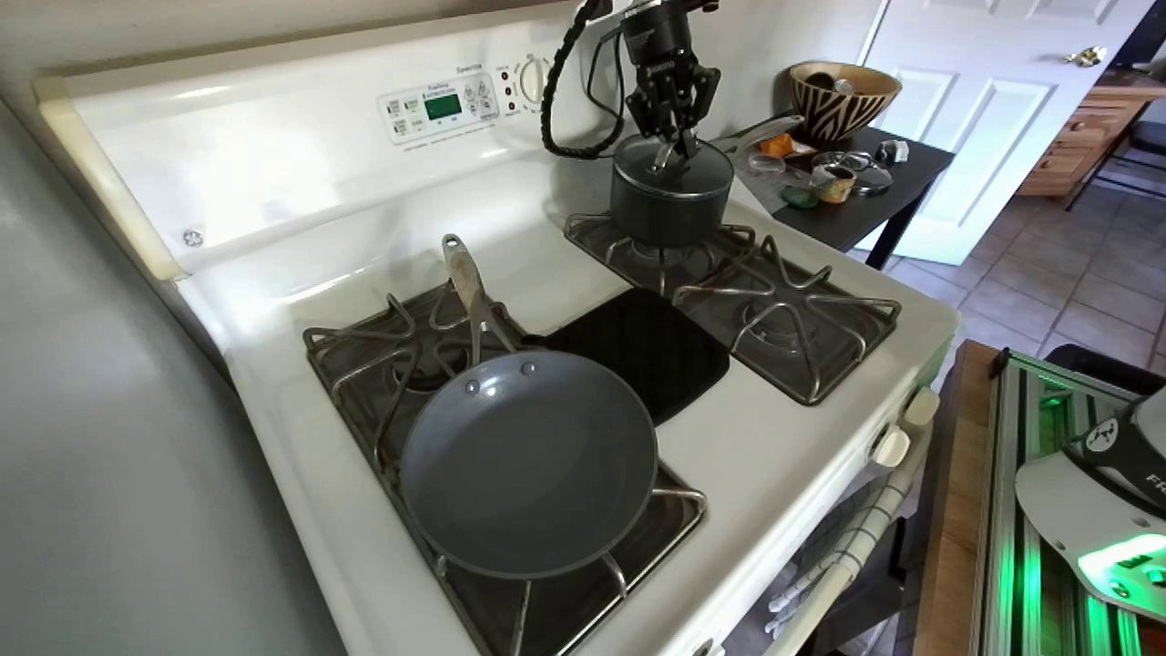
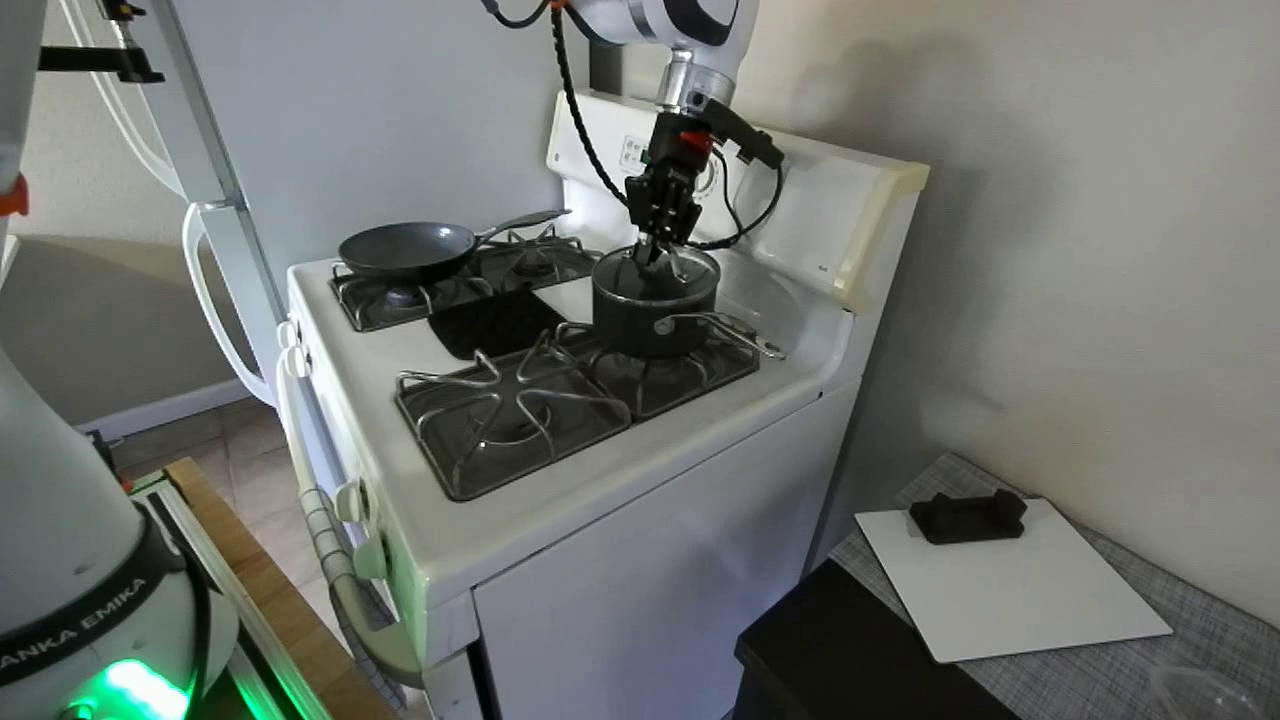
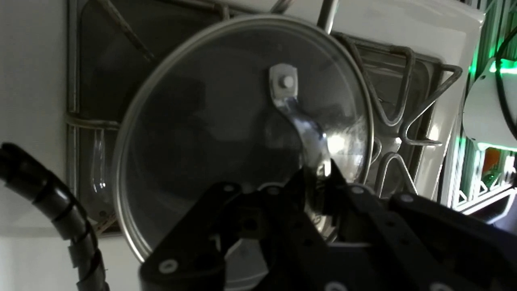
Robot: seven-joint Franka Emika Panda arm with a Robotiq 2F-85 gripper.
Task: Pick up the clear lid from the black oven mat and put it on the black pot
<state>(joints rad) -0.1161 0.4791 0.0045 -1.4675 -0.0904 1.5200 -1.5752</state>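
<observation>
White stove top (image 1: 738, 446) seen, black oven mat (image 1: 642, 351) laid across middle. Clear lid (image 3: 234, 133) set on black pot (image 1: 669, 217) at rear; metal handle (image 3: 309, 130) pinched by gripper (image 3: 317, 182), jaws closed against both sides.

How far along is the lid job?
Looks done: the clear lid is off the black oven mat and on the black pot in both exterior views. In hand: the tool appears closed on the lid's metal handle in the wrist view. Left: probably just letting go and backing off, as the handle is gripped; whether it's fully seated, I can't tell.
</observation>
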